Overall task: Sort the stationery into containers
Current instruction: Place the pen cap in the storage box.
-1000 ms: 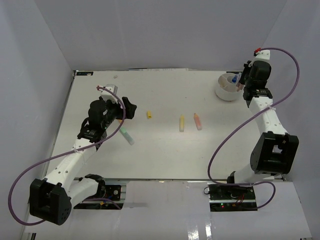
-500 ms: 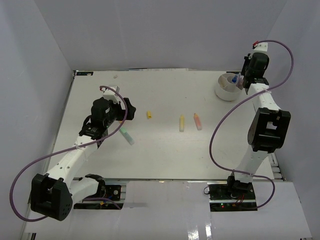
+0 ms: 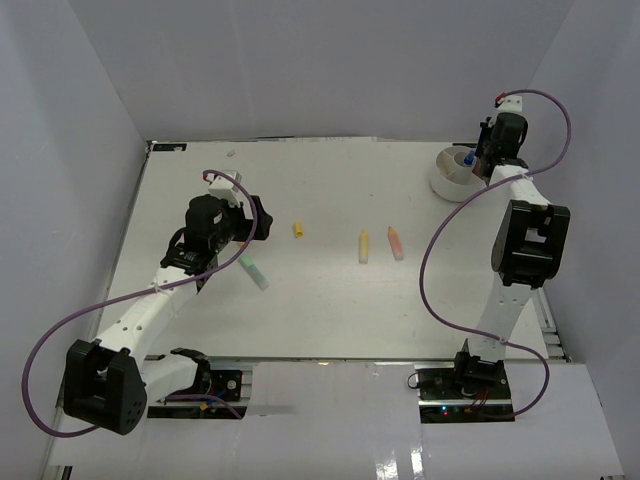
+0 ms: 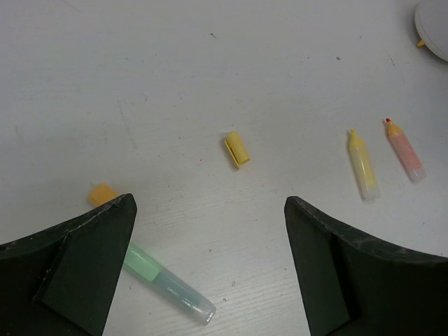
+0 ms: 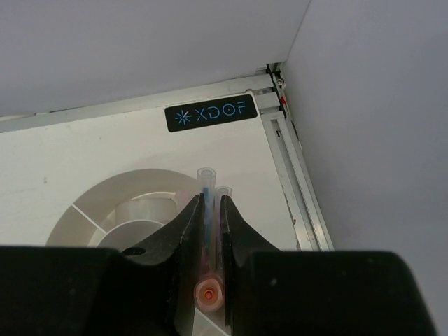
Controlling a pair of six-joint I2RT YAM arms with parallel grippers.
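My left gripper (image 3: 257,222) (image 4: 208,210) hovers open above the table with nothing between its fingers. A green highlighter (image 4: 164,280) (image 3: 253,270) lies just below it, and a small orange eraser (image 4: 102,193) peeks out beside the left finger. Further out lie a yellow eraser (image 4: 236,149) (image 3: 298,229), a yellow highlighter (image 4: 362,165) (image 3: 364,245) and an orange highlighter (image 4: 404,148) (image 3: 395,243). My right gripper (image 5: 210,210) (image 3: 480,160) is shut on two pens (image 5: 208,183), one blue and one with an orange cap. It holds them over the right rim of the white divided tub (image 5: 133,192) (image 3: 452,180).
The table's back edge, with a black XDOF label (image 5: 211,114), and a metal side rail (image 5: 290,175) lie just beyond the tub. A round white divider (image 5: 143,210) sits in the tub. Purple-grey walls close in the back and sides.
The right arm has folded up and back, bringing the held pens to the tub's far right rim. The left gripper has drifted slightly right, still open.
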